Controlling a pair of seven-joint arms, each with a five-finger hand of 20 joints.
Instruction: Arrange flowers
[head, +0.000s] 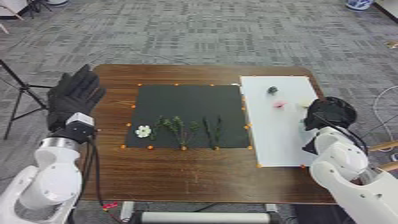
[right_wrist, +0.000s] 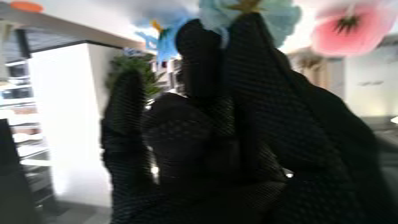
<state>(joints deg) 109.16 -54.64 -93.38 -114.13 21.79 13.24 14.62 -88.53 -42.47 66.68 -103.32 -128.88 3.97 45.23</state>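
black tripod (head: 21, 89) left of wooden table (head: 178, 175); blue-white pot (head: 359, 4) on gray carpet (head: 204, 30).

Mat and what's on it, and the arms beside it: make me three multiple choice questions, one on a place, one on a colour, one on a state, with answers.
1. Where on the mat is the white flower, in the head view?
A. Upper right
B. Lower left
C. Upper left

2. What colour is the mat under the green stems?
A. Black
B. Yellow
C. Red

3. How are the left hand's fingers?
A. In a fist
B. Curled round a stem
C. Straight

Key:
1 B, the flower lies near that corner.
2 A, dark surface shows all round the stems.
3 C, they extend away from the palm.
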